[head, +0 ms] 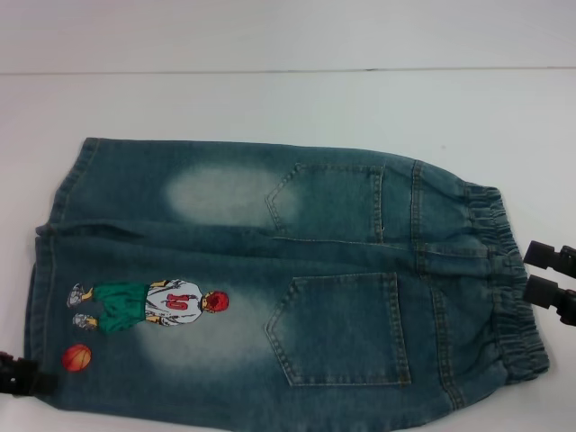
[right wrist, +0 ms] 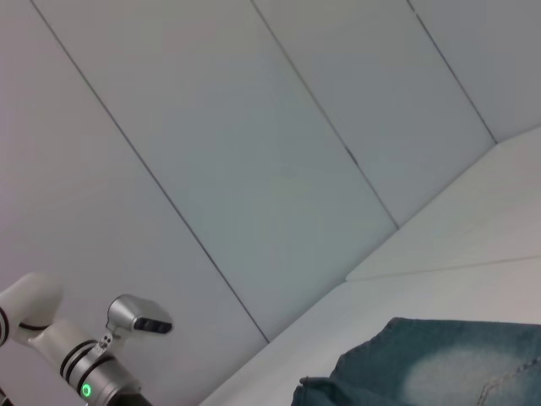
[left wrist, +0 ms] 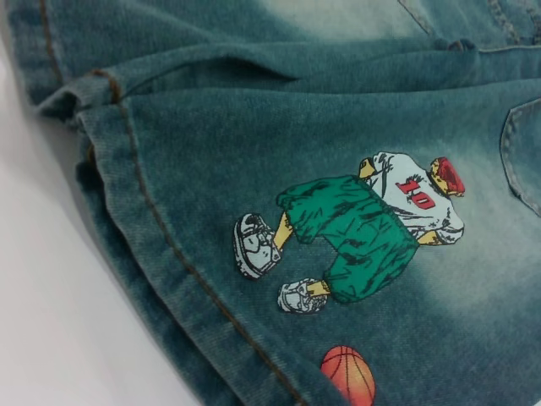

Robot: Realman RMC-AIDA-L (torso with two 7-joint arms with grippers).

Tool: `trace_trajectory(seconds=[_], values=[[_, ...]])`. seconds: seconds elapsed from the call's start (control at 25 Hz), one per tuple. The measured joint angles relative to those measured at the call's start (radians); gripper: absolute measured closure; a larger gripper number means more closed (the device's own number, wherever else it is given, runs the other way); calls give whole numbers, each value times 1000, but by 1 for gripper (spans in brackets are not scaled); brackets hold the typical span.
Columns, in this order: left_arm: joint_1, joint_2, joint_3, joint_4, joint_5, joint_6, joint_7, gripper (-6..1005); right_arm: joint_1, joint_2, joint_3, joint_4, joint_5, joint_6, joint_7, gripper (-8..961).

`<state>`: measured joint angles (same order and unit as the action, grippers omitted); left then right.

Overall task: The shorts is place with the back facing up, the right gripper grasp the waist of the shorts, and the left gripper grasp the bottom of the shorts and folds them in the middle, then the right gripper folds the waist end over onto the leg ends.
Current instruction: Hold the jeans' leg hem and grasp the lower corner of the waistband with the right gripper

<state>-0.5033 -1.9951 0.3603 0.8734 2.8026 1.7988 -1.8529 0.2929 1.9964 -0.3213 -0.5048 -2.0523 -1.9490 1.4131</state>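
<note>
Denim fills the left wrist view: we see the bottom of the shorts (left wrist: 144, 211) as a stitched hem running diagonally, with bare white table (left wrist: 59, 338) beyond it. The cartoon figure (left wrist: 355, 233) and the orange ball (left wrist: 348, 375) sit just inside that hem.

From the head view we note the shorts (head: 270, 279) lying flat, back up, spread sideways across the table (head: 270, 99). The leg ends (head: 54, 270) point to the robot's left; the waist of the shorts (head: 508, 279), gathered and crinkled, points to its right. Two back pockets (head: 346, 328) show near the waist end. The near edge of the denim runs to the bottom of the frame. Open white table lies along the far side, and a narrow strip at each end.

We log the left gripper (head: 22, 373) low at the left edge, touching or just beside the near leg hem; only a black stub shows, so we cannot tell how its fingers stand. The right gripper (head: 551, 277) is just beside the waistband, apart from it, its two black fingers spread with a gap between them, holding nothing.

The right wrist view shows a corner of the denim, the wall, and the silver wrist (right wrist: 93, 372) with a green light.
</note>
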Motion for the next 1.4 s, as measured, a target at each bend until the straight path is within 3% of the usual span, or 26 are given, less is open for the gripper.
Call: trace_trajectory(seconds=[0.12, 0.24, 0.44, 1.4], values=[[5, -2, 5, 2, 0, -5, 0, 252, 0, 0, 9, -1, 0, -8, 1, 41], [7, -3, 7, 3, 0, -11, -2, 492, 0, -1, 13, -3, 0, -11, 1, 41], [8, -8, 21, 3, 1, -29, -12, 732, 0, -1, 13, -3, 0, -13, 1, 41], [-9, -2, 13, -2, -34, -28, -10, 869, -26, 1, 55, -7, -1, -11, -9, 42]])
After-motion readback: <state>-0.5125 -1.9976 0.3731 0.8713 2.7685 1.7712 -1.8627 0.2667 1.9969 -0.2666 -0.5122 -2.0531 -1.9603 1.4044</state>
